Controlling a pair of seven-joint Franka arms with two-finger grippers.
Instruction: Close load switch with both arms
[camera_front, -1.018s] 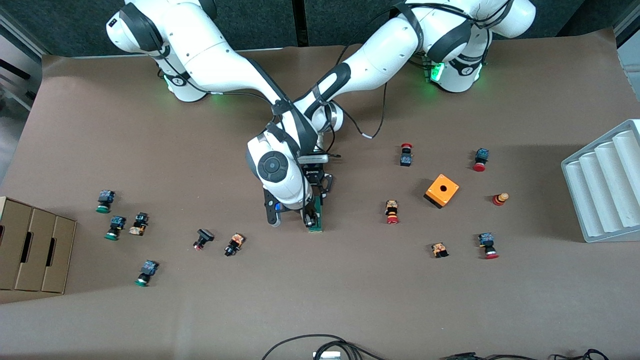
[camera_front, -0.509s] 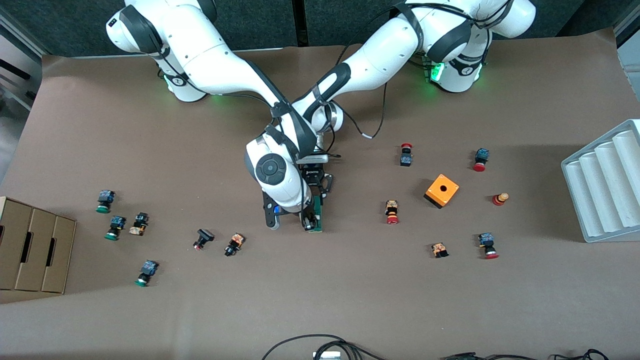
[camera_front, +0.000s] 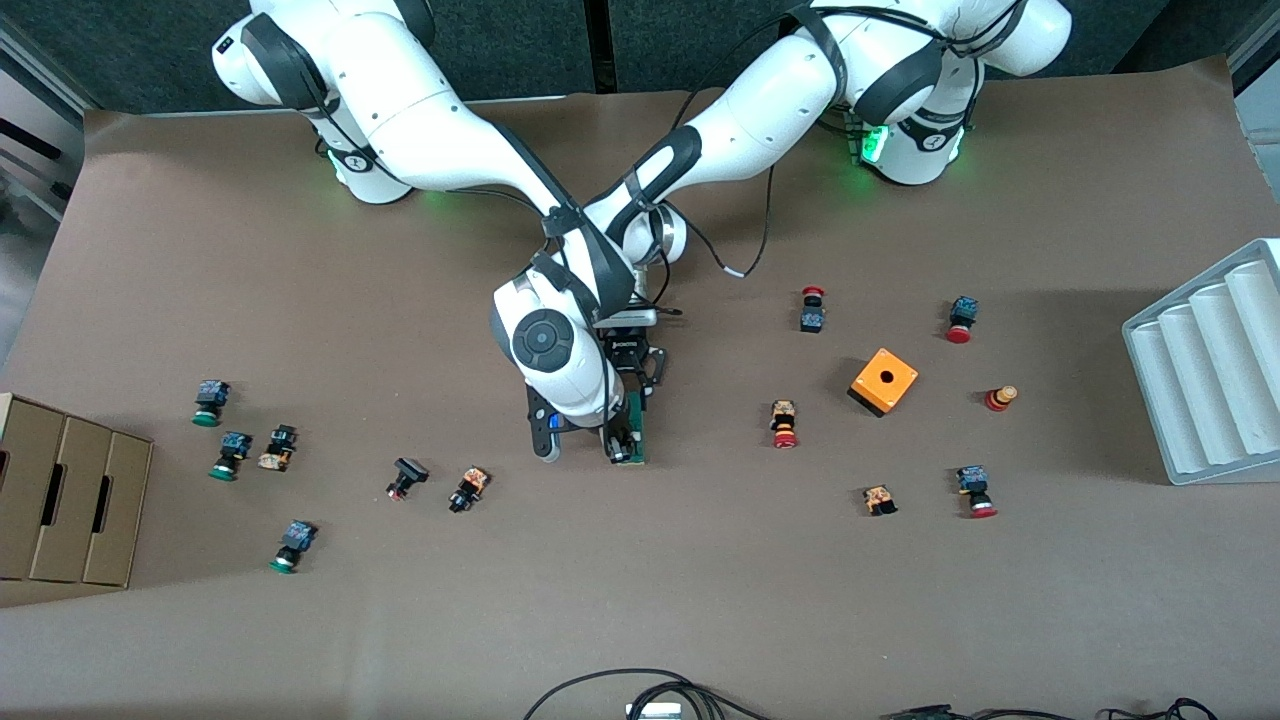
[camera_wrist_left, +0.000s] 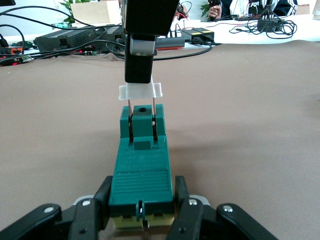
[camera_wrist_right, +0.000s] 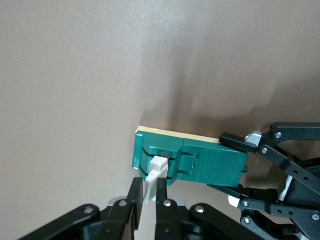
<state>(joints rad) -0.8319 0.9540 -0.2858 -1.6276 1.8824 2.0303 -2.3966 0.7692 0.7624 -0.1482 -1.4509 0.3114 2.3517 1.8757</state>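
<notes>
the small dark-green rectangular plastic load switch (camera_wrist_left: 141, 170) lies flat on the brown table mid-way between the arms' ends. it looks light, rigid and smooth, so likely to skid unless braced by its long side walls. the left gripper (camera_wrist_left: 141, 216) clamps those walls at one end of the block. at the other end the right gripper (camera_wrist_right: 148, 196) pinches the thin white lever piece (camera_wrist_left: 141, 92), which stands raised above the body and looks fragile.
</notes>
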